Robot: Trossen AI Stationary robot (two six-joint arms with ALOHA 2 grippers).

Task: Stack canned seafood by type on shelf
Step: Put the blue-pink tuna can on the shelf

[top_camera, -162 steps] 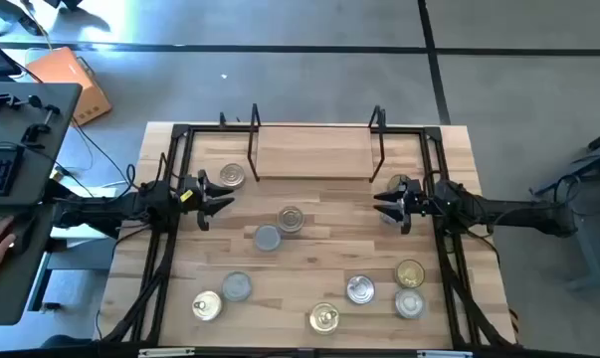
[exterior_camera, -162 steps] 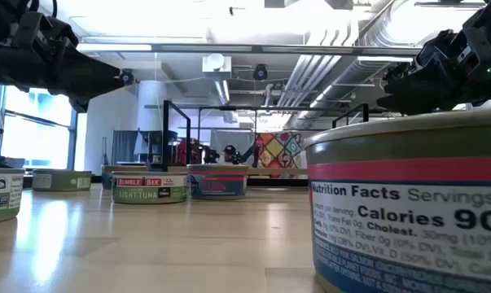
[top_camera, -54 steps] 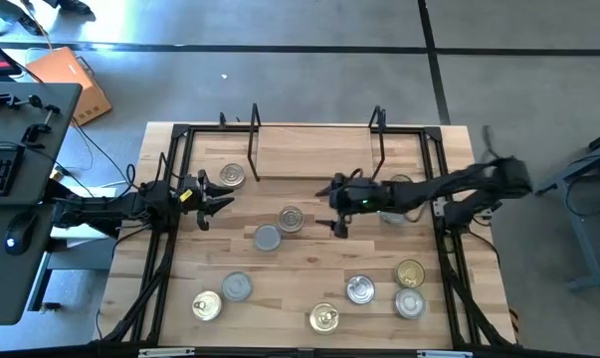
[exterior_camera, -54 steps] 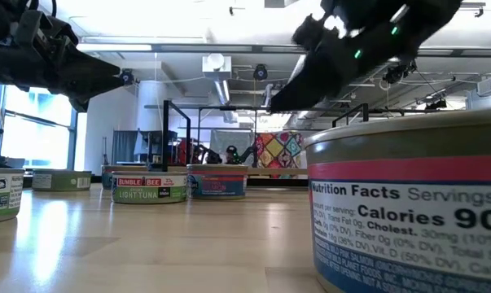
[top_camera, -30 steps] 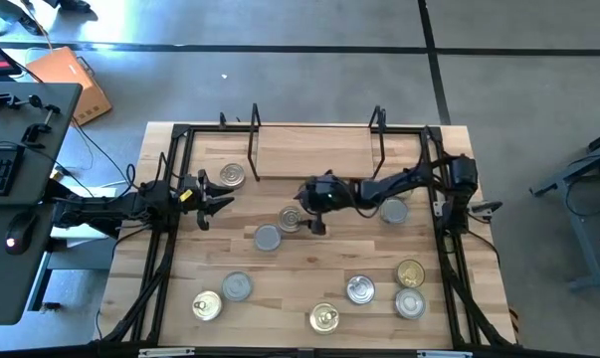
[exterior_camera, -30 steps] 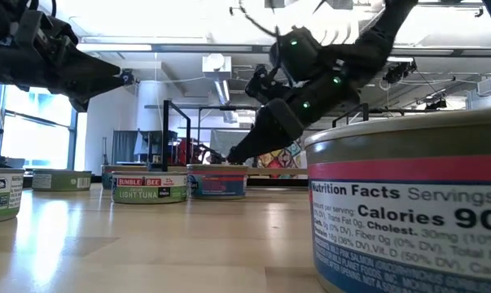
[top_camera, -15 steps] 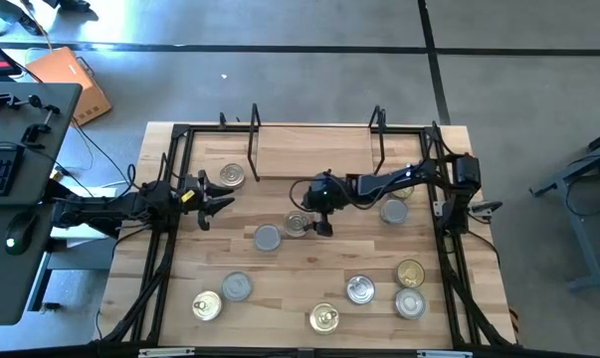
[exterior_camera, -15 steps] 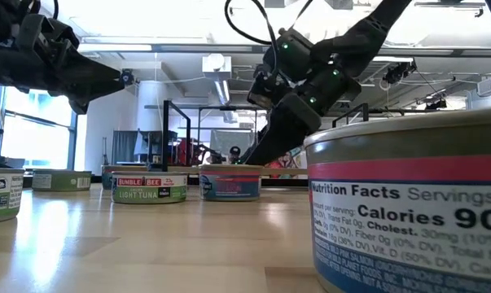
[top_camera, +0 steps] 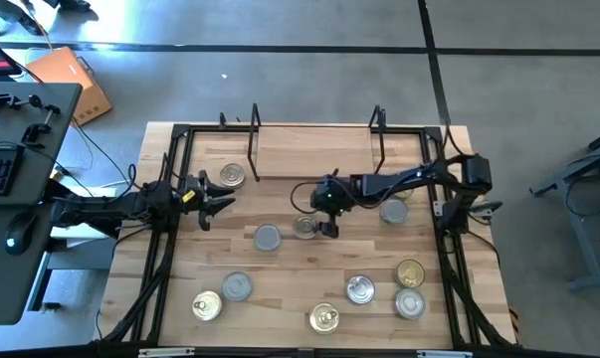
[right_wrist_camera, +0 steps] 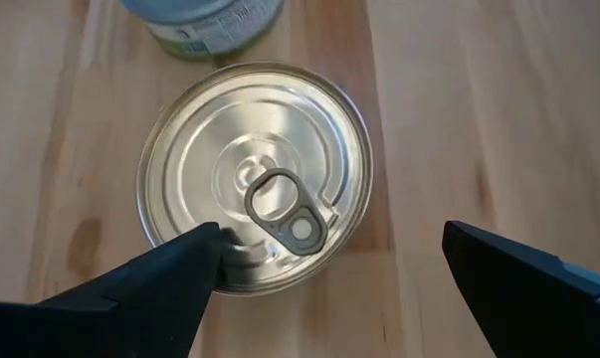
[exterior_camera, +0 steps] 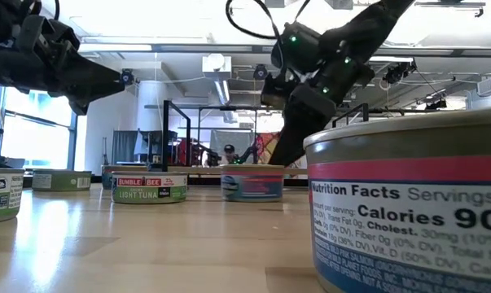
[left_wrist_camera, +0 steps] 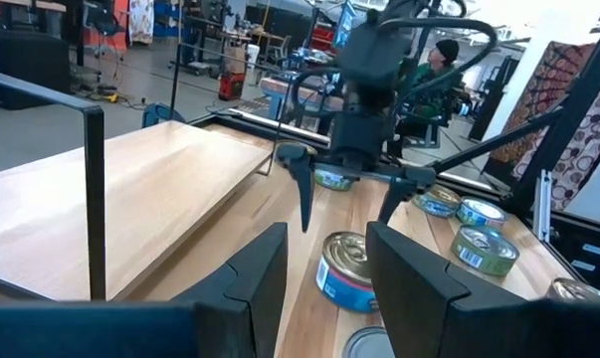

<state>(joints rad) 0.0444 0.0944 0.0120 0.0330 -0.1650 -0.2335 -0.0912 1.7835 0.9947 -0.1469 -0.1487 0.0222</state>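
The shelf point(top_camera: 314, 154), a light-wood board with black wire uprights, stands at the table's far middle. Several canned seafood tins lie about the table. One with a silver pull-tab lid and a blue-and-pink label point(top_camera: 304, 227) point(right_wrist_camera: 255, 179) point(exterior_camera: 252, 183) sits on its base near the table's middle. My right gripper point(top_camera: 317, 217) point(right_wrist_camera: 331, 237) hangs open over it, slanting down from the right. My left gripper point(top_camera: 220, 199) point(left_wrist_camera: 326, 234) waits open and level at the left, beside a silver-lidded tin point(top_camera: 232, 176). My right gripper has one fingertip point(right_wrist_camera: 195, 249) on the tin's lid near its rim point(right_wrist_camera: 180, 224), coming from above and slanting down from the table's right. The other finger point(right_wrist_camera: 499, 264) stands over bare wood, clear of the tin. The tin stays flat on the table.
A grey-lidded tin point(top_camera: 267, 237) lies just left of the worked one, and another point(top_camera: 394, 209) sits under the right arm. Several more line the near edge point(top_camera: 324, 318). A black frame point(top_camera: 180, 134) rims the table. A person sits in the room beyond point(left_wrist_camera: 444, 55).
My right gripper has moved a little toward the table's right edge and tipped steeper, staying open. The pull-tab tin has slid along the table with it, toward the right and slightly nearer, away from the grey-lidded tin.
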